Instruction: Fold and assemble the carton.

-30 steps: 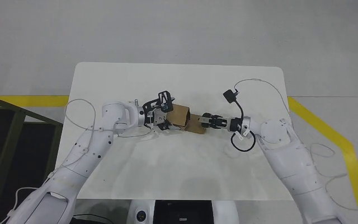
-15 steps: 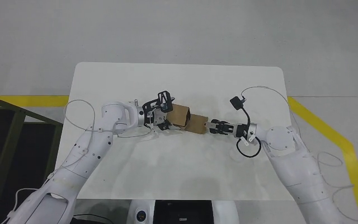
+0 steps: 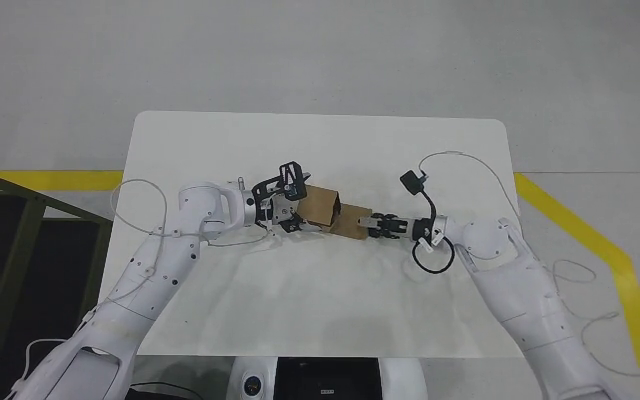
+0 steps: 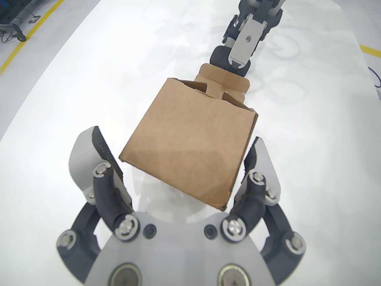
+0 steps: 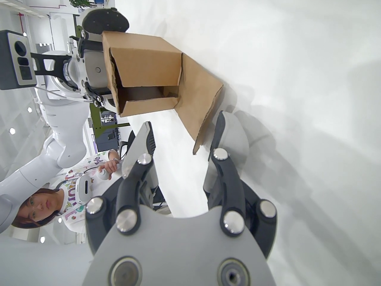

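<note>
Above the desk [image 3: 200, 150], left claw [image 4: 176, 138] holds the carton up and right claw [image 5: 184, 121] gapes by the flap (it clamps nothing).

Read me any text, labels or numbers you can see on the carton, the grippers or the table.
Carton: no text; every face in view is plain brown cardboard.
Left gripper: no readable marks.
Right gripper: no readable marks.
Table: no print.

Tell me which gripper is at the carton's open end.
The right gripper: it faces the carton's open end, jaws apart by the loose flap. The left gripper straddles the opposite end.
</note>
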